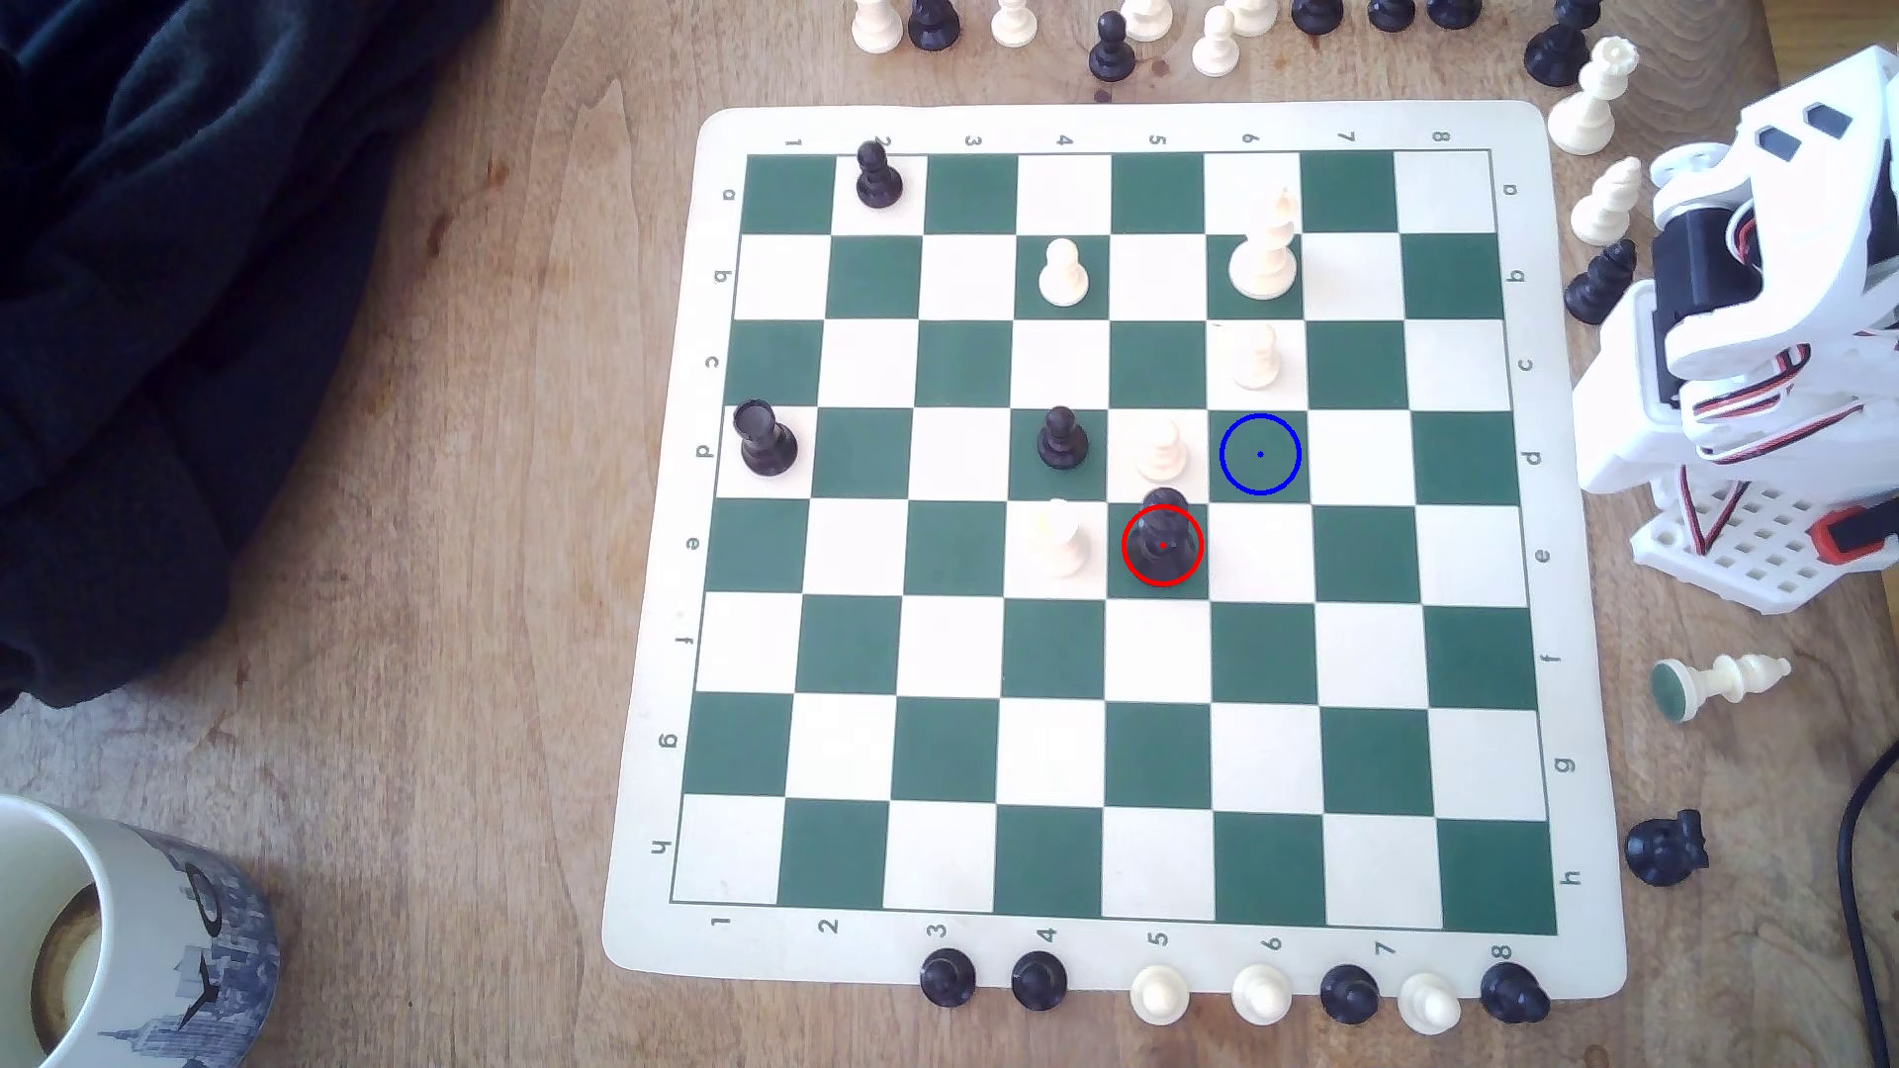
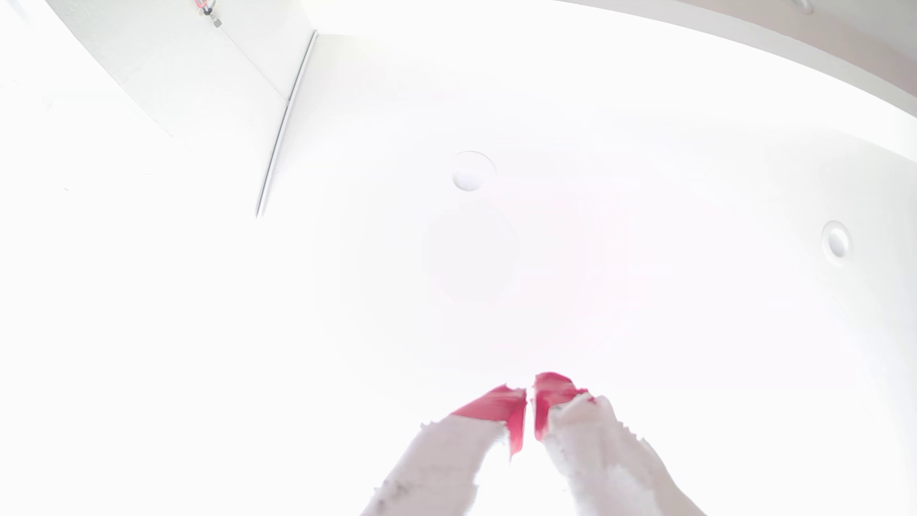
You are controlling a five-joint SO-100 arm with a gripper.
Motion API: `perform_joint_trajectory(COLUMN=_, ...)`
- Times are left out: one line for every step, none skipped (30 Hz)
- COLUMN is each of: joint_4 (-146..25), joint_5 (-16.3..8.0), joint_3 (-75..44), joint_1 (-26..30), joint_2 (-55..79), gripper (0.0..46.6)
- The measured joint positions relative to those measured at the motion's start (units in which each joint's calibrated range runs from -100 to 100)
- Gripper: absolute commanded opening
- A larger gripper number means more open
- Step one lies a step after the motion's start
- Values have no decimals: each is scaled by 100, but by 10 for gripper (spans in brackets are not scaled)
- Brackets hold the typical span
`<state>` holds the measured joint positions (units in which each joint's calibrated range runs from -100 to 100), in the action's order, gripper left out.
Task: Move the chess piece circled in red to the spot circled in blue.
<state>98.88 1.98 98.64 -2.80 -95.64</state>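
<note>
In the exterior view, the arm [image 1: 1747,339] sits folded at the exterior view's right, off the board [image 1: 658,822]; its jaws cannot be made out there. The red-ringed black piece [image 1: 1162,534] stands upright on a green square near the board's middle. The blue-ringed square [image 1: 1260,454] lies diagonally next to it, bare. A white pawn [image 1: 1162,452] stands just beside the black piece, next to the blue ring; another white pawn [image 1: 1058,536] stands on the neighbouring square toward the exterior view's left. A mug [image 1: 123,945] is cut off at the corner.

In the wrist view, the gripper [image 2: 530,397] points at a washed-out white ceiling, its red-tipped jaws nearly together, a thin slit between them, holding nothing.
</note>
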Motion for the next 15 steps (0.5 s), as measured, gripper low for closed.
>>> perform_joint_trajectory(joint_4=0, joint_5=0, joint_3=0, joint_1=0, joint_2=0, gripper=2)
perform_joint_trajectory(joint_4=0, joint_5=0, joint_3=0, joint_1=0, joint_2=0, gripper=2)
perform_joint_trajectory(joint_4=-40, joint_5=0, joint_3=0, joint_1=-37, joint_2=0, gripper=2)
perform_joint_trajectory(joint_4=-247, joint_5=20, joint_3=0, joint_1=-155, joint_2=0, gripper=2)
perform_joint_trajectory(joint_4=-462, joint_5=20, joint_3=0, joint_1=-155, joint_2=0, gripper=2)
perform_joint_trajectory(joint_4=-733, joint_5=20, joint_3=0, joint_1=-155, joint_2=0, gripper=2)
perform_joint_trajectory(joint_4=-1012, joint_5=20, joint_3=0, joint_1=-155, joint_2=0, gripper=2)
perform_joint_trajectory(joint_4=-1291, joint_5=20, joint_3=0, joint_1=-155, joint_2=0, gripper=2)
perform_joint_trajectory(joint_4=-1570, joint_5=20, joint_3=0, joint_1=-155, joint_2=0, gripper=2)
perform_joint_trajectory(joint_4=-1729, joint_5=20, joint_3=0, joint_1=-140, joint_2=0, gripper=2)
perform_joint_trajectory(joint_4=-1873, joint_5=20, joint_3=0, joint_1=-133, joint_2=0, gripper=2)
perform_joint_trajectory(joint_4=-2199, joint_5=20, joint_3=0, joint_1=-133, joint_2=0, gripper=2)
perform_joint_trajectory(joint_4=-2526, joint_5=20, joint_3=0, joint_1=-133, joint_2=0, gripper=2)
perform_joint_trajectory(joint_4=-2789, joint_5=20, joint_3=0, joint_1=-133, joint_2=0, gripper=2)
perform_joint_trajectory(joint_4=-3323, joint_5=10, joint_3=0, joint_1=-133, joint_2=0, gripper=2)
